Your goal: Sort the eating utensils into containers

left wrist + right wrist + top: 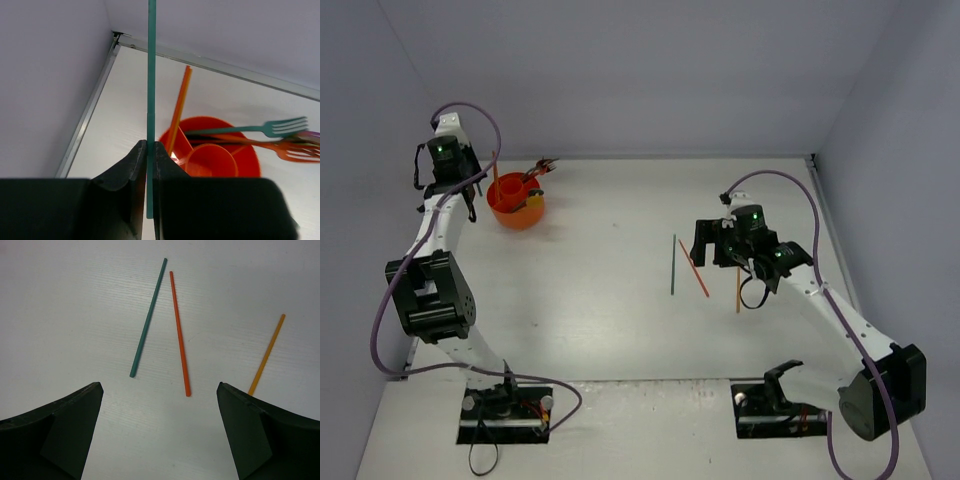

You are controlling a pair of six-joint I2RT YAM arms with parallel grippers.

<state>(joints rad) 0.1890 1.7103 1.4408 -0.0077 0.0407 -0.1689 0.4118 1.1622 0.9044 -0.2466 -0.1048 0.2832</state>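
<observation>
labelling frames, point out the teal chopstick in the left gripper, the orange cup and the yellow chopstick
held teal chopstick (151, 75), left wrist view, mid shaft
orange cup (517, 218), top view, front wall
yellow chopstick (266, 354), right wrist view, mid shaft

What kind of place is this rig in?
Probably a lab test cell: bare white table walled by blank grey panels, two arms bolted at its near edge, an orange cup and loose chopsticks as props.
</observation>
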